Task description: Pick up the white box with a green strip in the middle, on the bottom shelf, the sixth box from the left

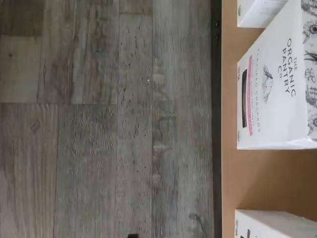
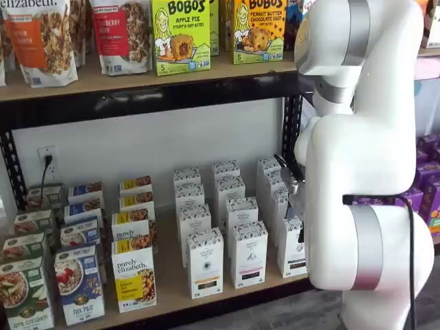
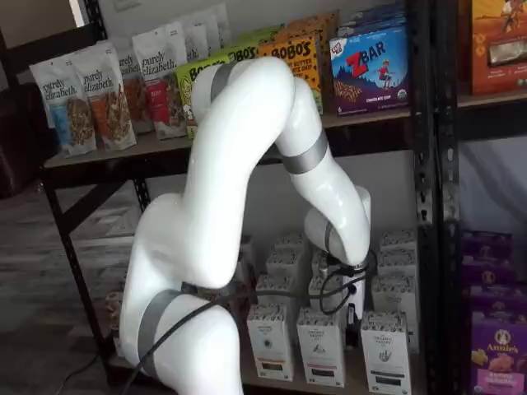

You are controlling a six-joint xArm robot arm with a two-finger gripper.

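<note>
The white box (image 2: 292, 247) stands at the front right of the bottom shelf (image 2: 172, 292), last in a row of three like white cartons; its strip looks dark from here. It also shows in a shelf view (image 3: 385, 350). My gripper (image 3: 353, 319) hangs in front of the shelf, just left of that box's top and close to it, with cables around the wrist. Its fingers show only as a dark shape, so no gap can be made out. In a shelf view (image 2: 295, 199) the arm covers most of it. It holds nothing I can see.
The wrist view shows a white carton with a pink strip (image 1: 277, 84) on the tan board, corners of two more cartons (image 1: 257, 12) (image 1: 275, 225), and the wood floor (image 1: 99, 124). Granola boxes (image 2: 134, 275) stand at left. My arm's white links (image 2: 364, 172) block the right.
</note>
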